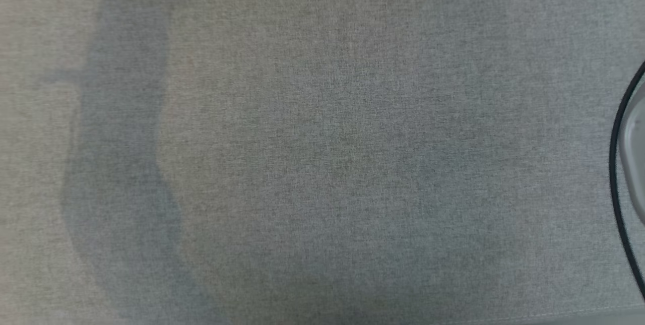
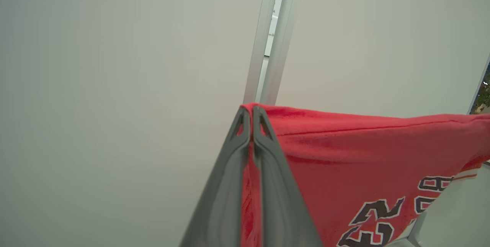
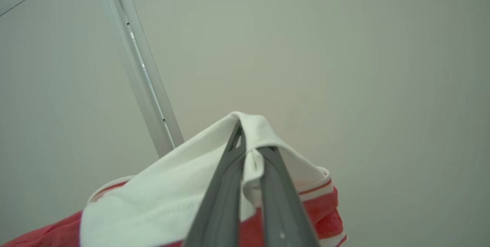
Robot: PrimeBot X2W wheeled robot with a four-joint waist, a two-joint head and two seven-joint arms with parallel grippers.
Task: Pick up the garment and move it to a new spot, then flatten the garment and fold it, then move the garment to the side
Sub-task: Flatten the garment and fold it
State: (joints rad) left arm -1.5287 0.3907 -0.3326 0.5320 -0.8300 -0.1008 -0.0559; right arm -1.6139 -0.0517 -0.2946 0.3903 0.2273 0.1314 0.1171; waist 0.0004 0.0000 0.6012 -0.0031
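The garment (image 2: 367,155) is a red jersey with dark, white-edged lettering low on its cloth (cut off at the edge of view, so unreadable). It is held aloft. Its top hem runs in a fairly straight, taut line away from one corner, which is pinched between the closed fingers of the left gripper (image 2: 250,113). A white panel (image 3: 153,201) with red striped trim drapes over the right gripper (image 3: 250,143) and is bunched in its closed fingers, with red cloth beneath.

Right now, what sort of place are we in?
Probably an indoor lab or test booth, not a home: a grey cloth-covered worktop, plain pale wall panels joined by aluminium framing, and a red printed garment held up.
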